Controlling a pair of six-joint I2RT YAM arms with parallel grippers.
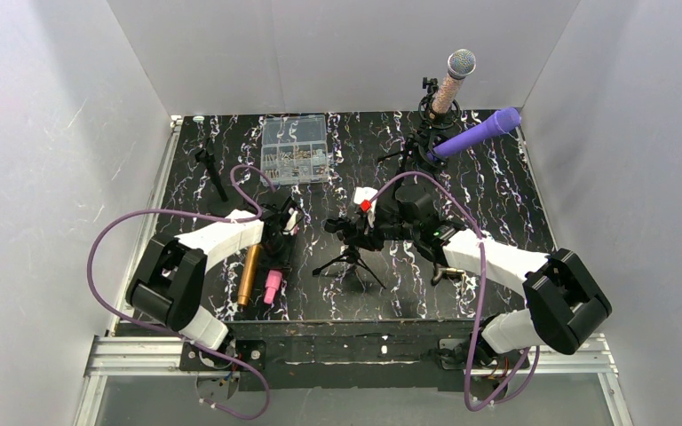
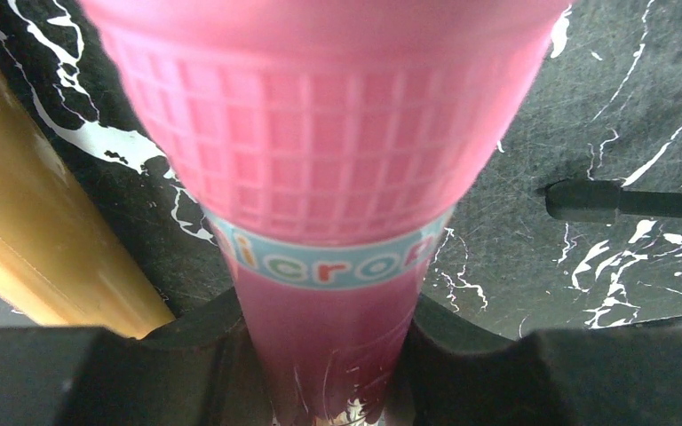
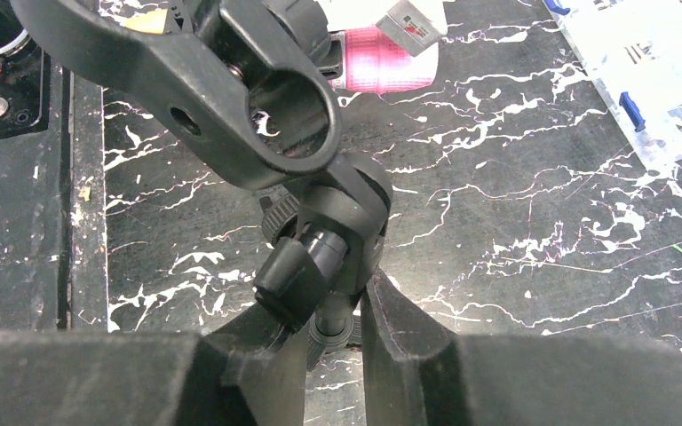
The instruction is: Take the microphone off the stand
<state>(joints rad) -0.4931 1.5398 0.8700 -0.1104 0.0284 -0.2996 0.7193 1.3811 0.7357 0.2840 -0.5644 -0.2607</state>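
My left gripper is shut on the handle of a pink microphone. In the left wrist view the pink microphone fills the middle, its grid-patterned head away from my jaws, which press on both sides of it. It is clear of the stand. My right gripper is shut on the stem of a small black tripod stand. In the right wrist view the fingers clamp the stand just below its ring clip, which holds nothing.
A gold microphone lies beside the pink one, at the left of the left wrist view. A silver-headed microphone and a purple one sit on stands at the back right. A clear parts box and a bare stand are at the back left.
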